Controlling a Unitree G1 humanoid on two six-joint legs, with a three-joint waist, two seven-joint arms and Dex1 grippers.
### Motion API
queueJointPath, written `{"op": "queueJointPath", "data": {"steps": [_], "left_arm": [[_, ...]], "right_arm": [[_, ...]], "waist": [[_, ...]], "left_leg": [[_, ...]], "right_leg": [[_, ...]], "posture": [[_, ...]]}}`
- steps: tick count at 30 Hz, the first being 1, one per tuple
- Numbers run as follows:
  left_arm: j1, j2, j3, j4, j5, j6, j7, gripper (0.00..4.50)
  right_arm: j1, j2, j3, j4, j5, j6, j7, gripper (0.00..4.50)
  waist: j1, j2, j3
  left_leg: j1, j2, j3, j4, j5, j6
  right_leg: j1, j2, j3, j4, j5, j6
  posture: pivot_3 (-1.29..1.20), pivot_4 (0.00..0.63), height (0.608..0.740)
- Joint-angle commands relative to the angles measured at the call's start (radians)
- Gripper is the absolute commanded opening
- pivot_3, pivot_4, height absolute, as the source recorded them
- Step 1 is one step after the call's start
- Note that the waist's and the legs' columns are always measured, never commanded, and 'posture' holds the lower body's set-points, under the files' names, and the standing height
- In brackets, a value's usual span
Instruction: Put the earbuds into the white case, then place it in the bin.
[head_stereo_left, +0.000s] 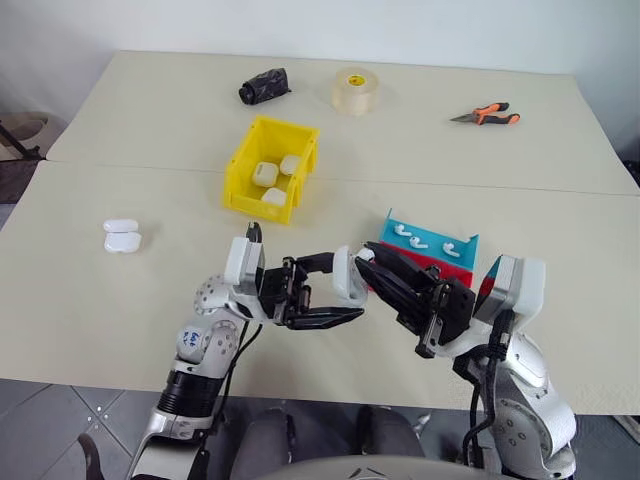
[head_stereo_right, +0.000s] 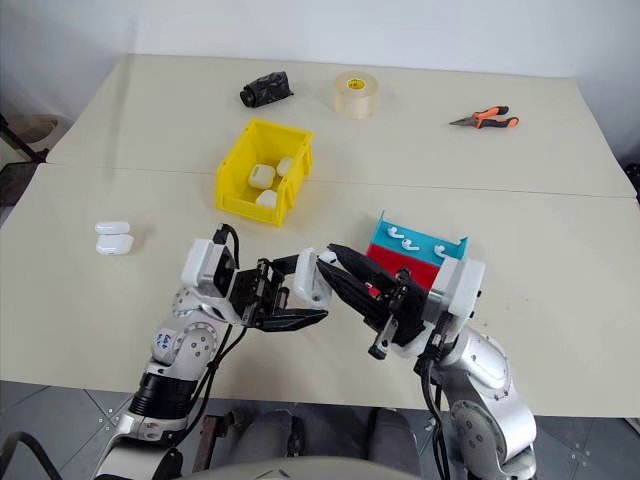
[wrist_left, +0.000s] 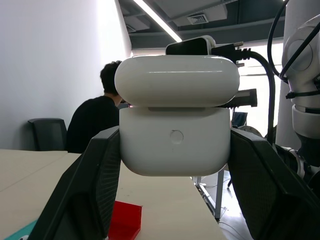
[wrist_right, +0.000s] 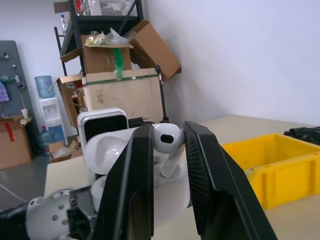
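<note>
My left gripper (head_stereo_left: 345, 288) is shut on the white case (wrist_left: 175, 145), held up in front of me over the table's near edge with its lid (wrist_left: 177, 80) hinged open. My right gripper (head_stereo_left: 368, 262) is shut on one of the earbuds (wrist_right: 166, 139), stem down, right at the open top of the case (wrist_right: 107, 147). More earbuds (head_stereo_left: 418, 240) lie in the blue part of the red and blue tray (head_stereo_left: 470, 245), just behind my right gripper. The yellow bin (head_stereo_left: 243, 165) stands farther back and to the left, with three white cases inside.
Another white case (head_stereo_left: 121, 238) lies open on the table's left. At the far edge are a black bundle (head_stereo_left: 264, 86), a tape roll (head_stereo_left: 355, 90) and orange-handled pliers (head_stereo_left: 487, 115). A seated person (wrist_left: 95, 120) shows beyond the table.
</note>
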Motion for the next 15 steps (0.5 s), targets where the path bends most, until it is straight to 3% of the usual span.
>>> {"op": "queueJointPath", "data": {"steps": [1, 15], "left_arm": [[0.001, -0.011, 0.002, -0.06, -0.024, -0.001, 0.007, 2.79], [-0.026, -0.011, -0.009, -0.053, -0.026, 0.024, -0.02, 2.79]], "right_arm": [[-0.003, -0.012, 0.006, 0.018, -0.012, -0.043, 0.008, 0.56], [-0.039, -0.043, 0.082, 0.129, -0.096, -0.15, 0.043, 0.56]], "waist": [[0.0, 0.0, 0.0], [0.0, 0.0, 0.0]], "left_leg": [[0.0, 0.0, 0.0, 0.0, 0.0, 0.0], [0.0, 0.0, 0.0, 0.0, 0.0, 0.0]], "right_leg": [[0.0, 0.0, 0.0, 0.0, 0.0, 0.0], [0.0, 0.0, 0.0, 0.0, 0.0, 0.0]], "posture": [[0.0, 0.15, 0.74], [0.0, 0.15, 0.74]]}}
